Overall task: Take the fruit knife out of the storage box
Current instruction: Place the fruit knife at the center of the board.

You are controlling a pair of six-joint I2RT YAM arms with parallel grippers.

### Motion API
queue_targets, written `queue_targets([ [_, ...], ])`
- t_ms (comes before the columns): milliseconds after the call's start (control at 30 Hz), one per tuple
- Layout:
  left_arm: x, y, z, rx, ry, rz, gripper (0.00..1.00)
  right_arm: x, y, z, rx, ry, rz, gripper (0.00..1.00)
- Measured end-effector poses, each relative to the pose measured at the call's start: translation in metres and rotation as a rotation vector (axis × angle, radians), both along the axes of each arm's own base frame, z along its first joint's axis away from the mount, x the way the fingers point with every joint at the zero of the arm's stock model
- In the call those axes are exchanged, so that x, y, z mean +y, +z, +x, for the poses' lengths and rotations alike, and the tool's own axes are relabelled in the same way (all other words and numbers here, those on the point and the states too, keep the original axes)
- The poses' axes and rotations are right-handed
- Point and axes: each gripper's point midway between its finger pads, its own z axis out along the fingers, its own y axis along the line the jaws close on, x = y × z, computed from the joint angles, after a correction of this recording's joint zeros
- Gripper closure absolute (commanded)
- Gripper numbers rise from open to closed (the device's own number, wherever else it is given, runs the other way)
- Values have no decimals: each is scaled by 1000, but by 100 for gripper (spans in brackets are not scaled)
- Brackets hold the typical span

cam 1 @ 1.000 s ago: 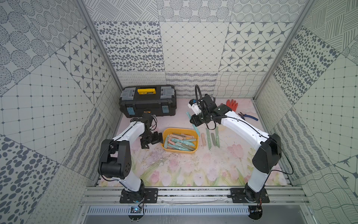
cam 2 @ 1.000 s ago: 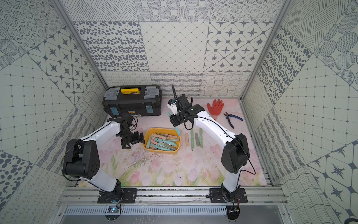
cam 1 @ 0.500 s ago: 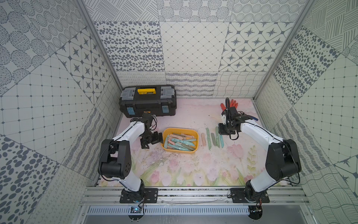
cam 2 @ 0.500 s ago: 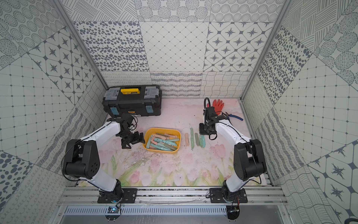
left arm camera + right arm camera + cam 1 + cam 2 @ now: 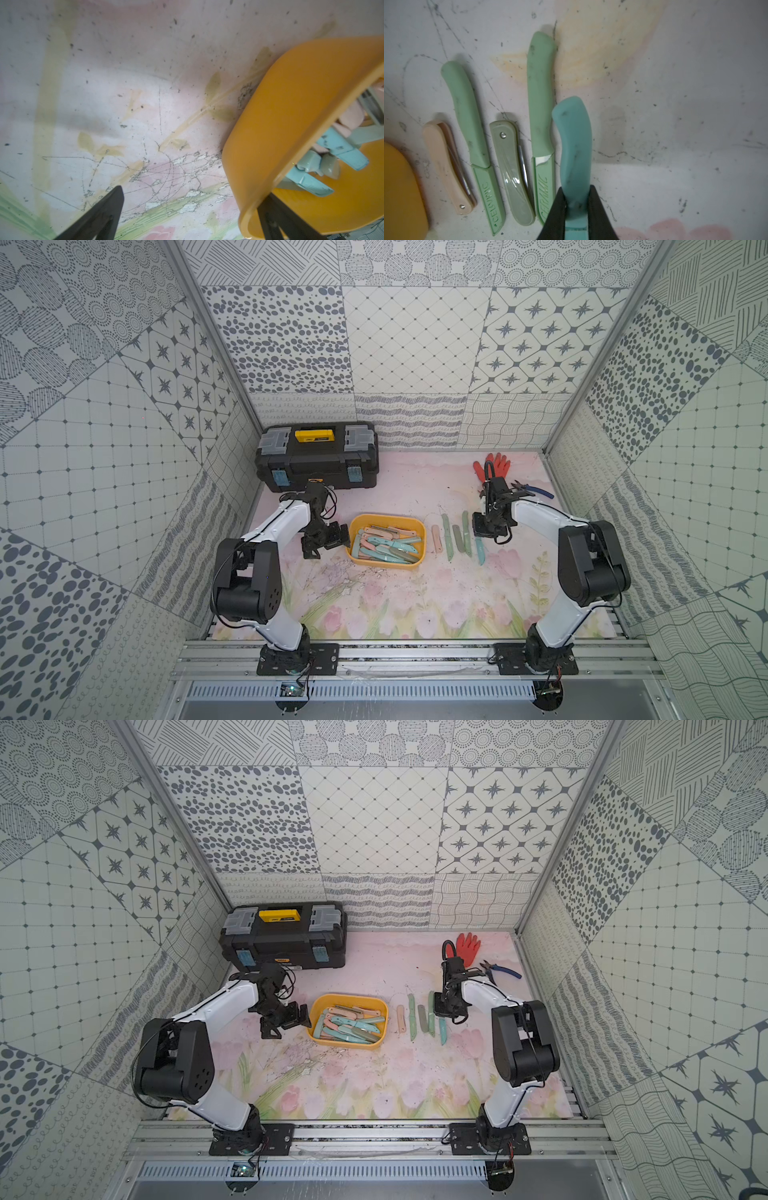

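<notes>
knives [image 5: 540,97], four on mat [image 5: 675,104], right gripper [image 5: 576,188] pinching teal knife [image 5: 574,135], left gripper [image 5: 193,193] spread

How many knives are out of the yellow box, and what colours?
Pink knife: 1
Green knives: 2
Grey-green knife: 1
Blue knife, held by the right gripper: 1
Total: 5

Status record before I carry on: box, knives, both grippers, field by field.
storage box: yellow, open-topped, on the mat
box contents: piled knives, pink, teal and green
left gripper: open, jaws astride the box's end wall
right gripper: shut on teal knife
row on mat: four knives side by side, between the box and the held knife
pending: teal knife not yet released
</notes>
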Motion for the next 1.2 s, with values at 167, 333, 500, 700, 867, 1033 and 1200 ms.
queue_targets([
  [167,0,0,0,0,0,0,2,2,-11,2,19,1,6,84],
  [333,0,0,0,0,0,0,2,4,-12,5,13,3,17,82],
  [500,0,0,0,0,0,0,2,5,-12,6,12,4,22,74],
  [700,0,0,0,0,0,0,2,5,-12,6,9,4,22,73],
  [867,0,0,0,0,0,0,2,5,-11,7,9,4,22,73],
  [1033,0,0,0,0,0,0,2,5,-9,7,10,3,18,72],
  [1200,0,0,0,0,0,0,2,2,14,10,-31,-1,8,72],
])
